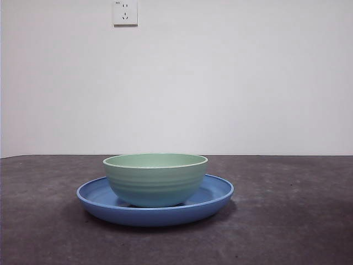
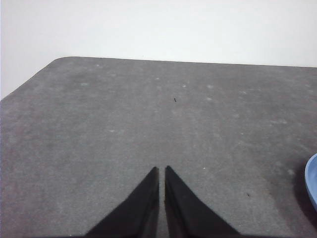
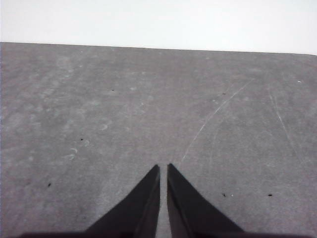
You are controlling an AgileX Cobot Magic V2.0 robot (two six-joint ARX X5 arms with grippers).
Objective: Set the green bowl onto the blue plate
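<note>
- Both grippers have their fingers drawn together with only a thin slit between the tips, and nothing is caught between them; the left gripper (image 2: 162, 169) hangs over bare table, and so does the right gripper (image 3: 163, 167)
- Left gripper's jaws come to two dark points side by side; the grey table (image 2: 148, 109) spreads out beyond them, with a rounded corner against the white wall
- Right gripper's jaws look the same, closed to a narrow gap; the tabletop beneath shows pale scratches and a few small dark specks; neither task item appears in that view
- Neither arm shows in the front view
- Green bowl (image 1: 155, 179) sits upright inside the blue plate (image 1: 215, 193), its base resting on the plate's floor; faint ridges run round its outside and its rim is paler than its wall
- Blue plate lies flat on the table near the middle of the front view; its low rim reaches out past the bowl on both sides; the bowl looks roughly centred on it
- A sliver of the plate's blue edge shows at the border of the left wrist view, well apart from the left gripper's tips
- White wall behind the table carries a wall socket (image 1: 125, 12) high up
</note>
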